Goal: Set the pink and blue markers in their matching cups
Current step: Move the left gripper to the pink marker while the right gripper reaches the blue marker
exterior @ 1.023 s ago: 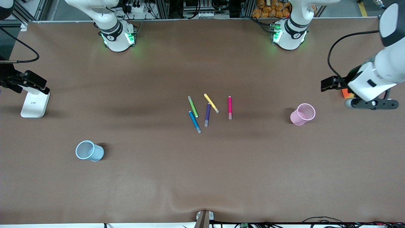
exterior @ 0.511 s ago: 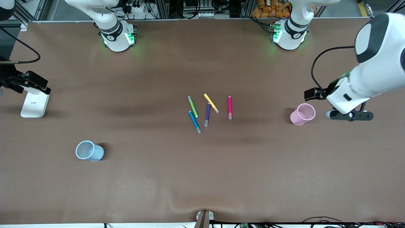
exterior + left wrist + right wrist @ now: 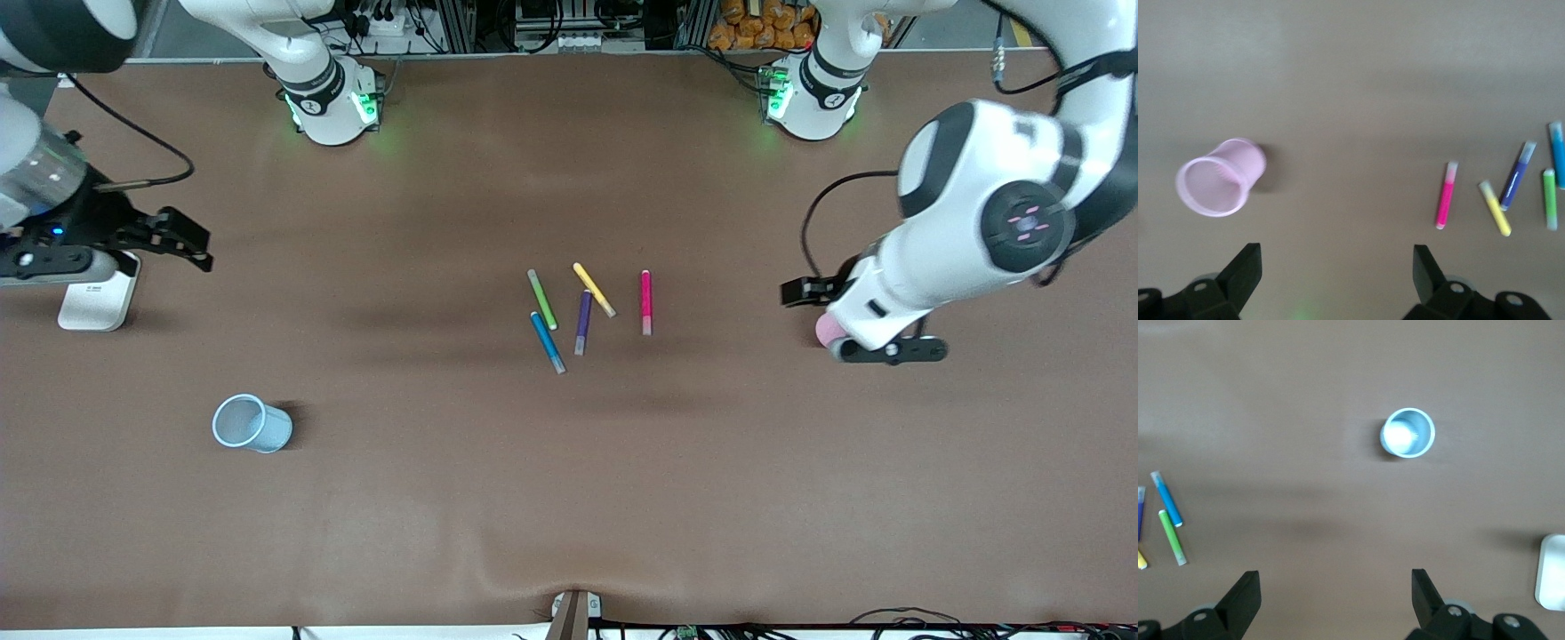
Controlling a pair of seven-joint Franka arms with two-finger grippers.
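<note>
The pink marker (image 3: 646, 302) and the blue marker (image 3: 548, 342) lie flat at the table's middle. The pale blue cup (image 3: 252, 424) stands toward the right arm's end, nearer the front camera than the markers. The pale pink cup (image 3: 825, 331) is mostly hidden under my left hand. My left gripper (image 3: 889, 349) hangs over that cup, open and empty (image 3: 1337, 277). Its wrist view shows the pink cup (image 3: 1219, 178) and the pink marker (image 3: 1446, 204). My right gripper (image 3: 44, 262) is open and empty (image 3: 1335, 600) at its end of the table. Its wrist view shows the blue cup (image 3: 1408, 433) and the blue marker (image 3: 1167, 499).
A green marker (image 3: 542, 300), a purple marker (image 3: 582, 322) and a yellow marker (image 3: 594, 290) lie close beside the blue one. A white stand (image 3: 96, 302) sits under the right hand at the table's end.
My left arm has swung in from its end of the table and now covers most of the pink cup. My right arm has come in over the white stand. Markers and cups have not moved.
</note>
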